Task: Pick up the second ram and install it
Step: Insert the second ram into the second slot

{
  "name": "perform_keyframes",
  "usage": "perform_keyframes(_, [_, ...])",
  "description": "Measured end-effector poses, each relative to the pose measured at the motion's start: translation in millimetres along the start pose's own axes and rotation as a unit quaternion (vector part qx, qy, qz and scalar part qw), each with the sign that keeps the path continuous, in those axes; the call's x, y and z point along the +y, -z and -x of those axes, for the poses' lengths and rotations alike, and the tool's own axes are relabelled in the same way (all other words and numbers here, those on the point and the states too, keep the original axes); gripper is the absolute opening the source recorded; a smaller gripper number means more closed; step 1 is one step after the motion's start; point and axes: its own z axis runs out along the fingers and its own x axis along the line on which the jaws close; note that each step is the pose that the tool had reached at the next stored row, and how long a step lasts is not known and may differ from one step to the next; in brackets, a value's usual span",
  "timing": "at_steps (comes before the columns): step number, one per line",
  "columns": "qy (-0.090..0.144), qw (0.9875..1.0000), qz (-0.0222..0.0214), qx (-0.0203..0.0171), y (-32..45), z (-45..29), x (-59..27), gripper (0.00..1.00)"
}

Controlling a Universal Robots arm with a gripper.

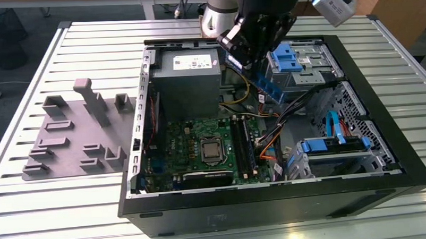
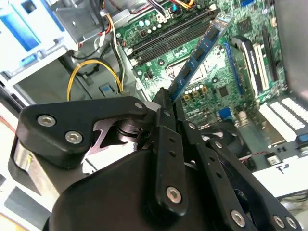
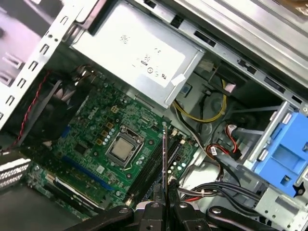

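The second ram [image 2: 202,50], a thin blue stick with dark chips, is clamped in the gripper [image 2: 163,103] above the motherboard [image 2: 211,82]. The first wrist view shows it edge-on [image 3: 165,159]; the exterior view shows it [image 1: 267,85] over the open computer case [image 1: 384,161].

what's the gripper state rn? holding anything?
Gripper: shut on the second ram, a blue memory stick held near its middle, in the air above the motherboard inside the open PC case.
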Motion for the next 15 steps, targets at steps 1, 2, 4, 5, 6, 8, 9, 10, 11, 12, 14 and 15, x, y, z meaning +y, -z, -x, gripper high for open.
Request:
perform_keyframes(1, [-0.009,1.0000,0.0000,-0.0002,-0.3,0.0,0.0,0.14])
perform_keyframes(2, [-0.018,0.9998,0.0000,-0.0003,-0.5,0.0,0.0,0.14])
perform_keyframes(4, [-0.036,0.9994,0.0000,-0.0007,-1.0,0.0,0.0,0.14])
perform_keyframes(5, [-0.045,0.9990,0.0000,-0.0009,-1.3,0.0,0.0,0.14])
perform_keyframes(6, [-0.055,0.9985,0.0000,-0.0010,-1.6,0.0,0.0,0.14])
perform_keyframes(8, [-0.073,0.9974,0.0000,-0.0014,-2.0,0.0,0.0,0.14])
perform_keyframes(9, [-0.082,0.9967,0.0000,-0.0016,-2.3,0.0,0.0,0.14])
perform_keyframes(10, [-0.091,0.9959,-0.0001,-0.0017,-2.5,0.0,0.0,0.14])
perform_keyframes(11, [-0.100,0.9950,-0.0001,-0.0019,-2.8,0.0,0.0,0.14])
perform_keyframes(12, [-0.109,0.9941,-0.0001,-0.0021,-3.1,0.0,-0.1,0.14])
perform_keyframes(14, [-0.127,0.9919,-0.0001,-0.0024,-3.6,0.0,-0.1,0.14])
perform_keyframes(15, [-0.136,0.9907,-0.0001,-0.0026,-3.9,0.0,-0.1,0.14])
